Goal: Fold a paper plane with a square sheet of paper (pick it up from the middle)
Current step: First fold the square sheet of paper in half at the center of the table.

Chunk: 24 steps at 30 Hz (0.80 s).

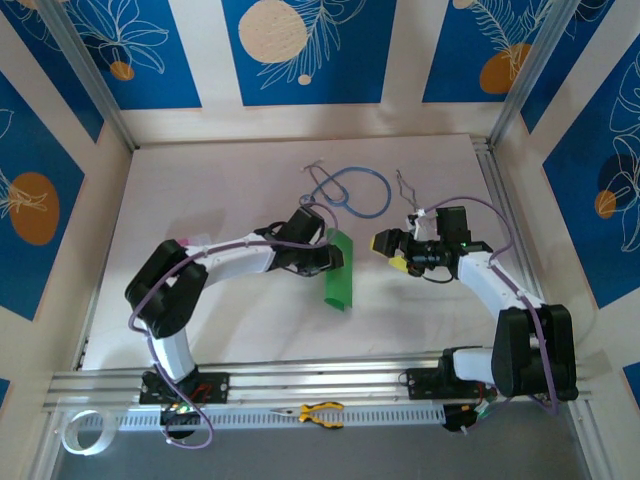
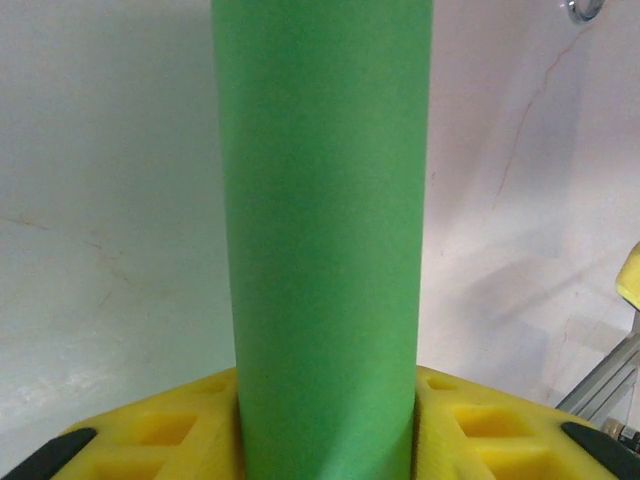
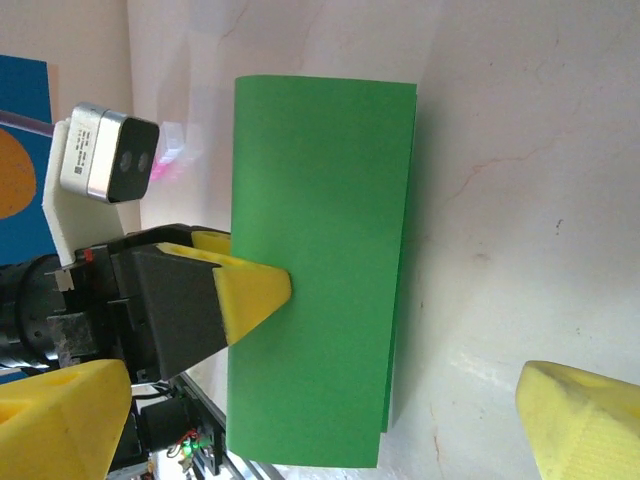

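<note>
While your left tool (image 1: 328, 256) clamps the folded green paper (image 3: 310, 270) by one edge, your right tool (image 1: 388, 252), spread wide, could nudge it askew and spoil the crease.

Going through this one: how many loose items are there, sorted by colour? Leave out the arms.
Green: 1, the folded sheet of paper
Blue: 1, the stethoscope
Yellow-handled: 1, the pliers
Pink and white: 1, a small piece
White: 1, a roll, seemingly tape
Total: 5
</note>
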{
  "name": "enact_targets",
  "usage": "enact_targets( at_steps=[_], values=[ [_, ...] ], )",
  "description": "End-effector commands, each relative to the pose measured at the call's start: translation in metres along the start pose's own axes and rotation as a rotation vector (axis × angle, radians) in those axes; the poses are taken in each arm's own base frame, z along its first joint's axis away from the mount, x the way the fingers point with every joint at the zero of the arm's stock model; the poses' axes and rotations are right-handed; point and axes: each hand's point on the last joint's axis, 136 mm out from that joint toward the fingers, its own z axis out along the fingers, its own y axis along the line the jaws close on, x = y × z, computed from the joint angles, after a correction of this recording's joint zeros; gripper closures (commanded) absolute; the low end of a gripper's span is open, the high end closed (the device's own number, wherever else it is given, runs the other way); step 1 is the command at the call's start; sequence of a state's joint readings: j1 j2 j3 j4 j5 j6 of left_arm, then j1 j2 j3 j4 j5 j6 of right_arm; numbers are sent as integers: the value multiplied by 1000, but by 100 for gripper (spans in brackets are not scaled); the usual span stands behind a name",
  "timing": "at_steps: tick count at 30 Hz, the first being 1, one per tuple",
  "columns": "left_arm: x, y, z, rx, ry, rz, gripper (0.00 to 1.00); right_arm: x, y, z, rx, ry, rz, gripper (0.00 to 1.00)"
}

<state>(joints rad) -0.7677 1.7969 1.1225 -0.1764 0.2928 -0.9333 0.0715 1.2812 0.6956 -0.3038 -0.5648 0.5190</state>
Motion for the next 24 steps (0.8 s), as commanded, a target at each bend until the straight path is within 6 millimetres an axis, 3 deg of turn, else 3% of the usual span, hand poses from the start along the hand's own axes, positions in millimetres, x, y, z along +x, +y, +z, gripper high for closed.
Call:
enact_targets(
  at_steps=[1, 10, 24],
  values=[
    [4, 9, 3, -3, 20, -32, 59, 2, 10, 0, -26, 38, -7, 1],
    [14, 29, 9, 0, 11, -12, 58, 21, 11, 12, -28, 101, 20, 1],
    [12, 50, 17, -38, 4, 15, 53, 23, 6, 20, 67, 46, 101, 1]
  ],
)
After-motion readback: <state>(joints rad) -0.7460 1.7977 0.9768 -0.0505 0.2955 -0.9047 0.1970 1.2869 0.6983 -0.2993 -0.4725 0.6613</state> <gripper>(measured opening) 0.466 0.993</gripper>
